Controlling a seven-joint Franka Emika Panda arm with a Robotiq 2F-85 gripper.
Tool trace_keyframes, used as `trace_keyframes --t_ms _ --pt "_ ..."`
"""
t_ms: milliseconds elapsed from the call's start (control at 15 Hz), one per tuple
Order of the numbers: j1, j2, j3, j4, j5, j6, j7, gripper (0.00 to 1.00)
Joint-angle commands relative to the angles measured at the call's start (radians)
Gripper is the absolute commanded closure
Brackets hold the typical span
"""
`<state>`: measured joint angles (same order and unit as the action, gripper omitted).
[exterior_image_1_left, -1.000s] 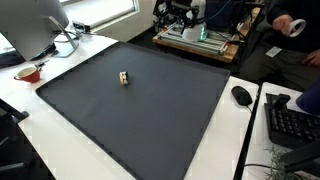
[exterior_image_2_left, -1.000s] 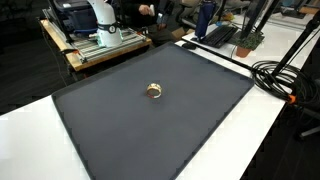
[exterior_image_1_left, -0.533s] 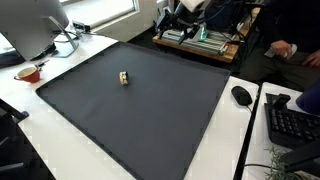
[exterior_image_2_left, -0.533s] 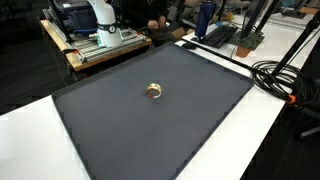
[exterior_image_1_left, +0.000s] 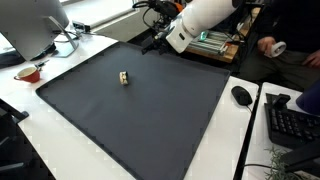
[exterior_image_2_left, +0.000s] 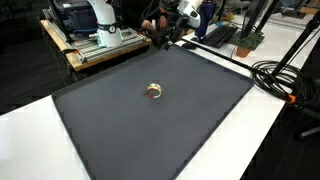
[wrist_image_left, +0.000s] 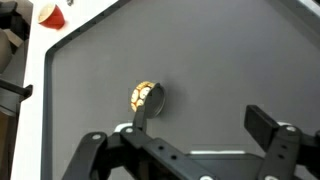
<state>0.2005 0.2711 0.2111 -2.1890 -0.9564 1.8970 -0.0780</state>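
A small round yellow and white object (exterior_image_1_left: 123, 77) lies on a dark grey mat (exterior_image_1_left: 150, 120) on a white table; it also shows in another exterior view (exterior_image_2_left: 154, 90) and in the wrist view (wrist_image_left: 147, 97). My gripper (exterior_image_1_left: 155, 42) hangs above the far edge of the mat (exterior_image_2_left: 150, 130), well away from the object, as both exterior views (exterior_image_2_left: 160, 35) show. In the wrist view the jaws (wrist_image_left: 200, 115) are spread wide and empty over the mat (wrist_image_left: 220, 50). The object sits near the tip of one finger in that view.
A red cup (exterior_image_1_left: 28, 72) and a monitor (exterior_image_1_left: 35, 25) stand on the white table beside the mat. A mouse (exterior_image_1_left: 241, 95) and a keyboard (exterior_image_1_left: 292, 122) lie at the other side. Black cables (exterior_image_2_left: 285, 75) lie coiled by one mat corner.
The arm has swung out from behind the table to above the far edge of the mat. The small object has not moved.
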Motion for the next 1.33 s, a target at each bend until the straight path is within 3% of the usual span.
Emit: trace_keyframes --t_ms 0,200,267,667,867,933,1267 --pt "0.002 0.014 -0.009 0.021 -0.019 -0.02 -0.021 0.0" --pt "0.002 0.026 -0.012 0.046 -0.032 -0.036 -0.046 0.0" --pt "0.008 0.037 -0.017 0.039 -0.089 -0.047 -0.088 0.0" --pt "-0.074 0.029 -0.025 -0.059 -0.065 0.127 -0.408 0.0" --pt "-0.101 0.053 -0.042 -0.06 -0.057 0.076 -0.57 0.0" --pt "-0.085 0.047 -0.035 -0.055 -0.054 0.089 -0.477 0.0" --pt "-0.086 0.051 -0.036 -0.055 -0.053 0.09 -0.483 0.0"
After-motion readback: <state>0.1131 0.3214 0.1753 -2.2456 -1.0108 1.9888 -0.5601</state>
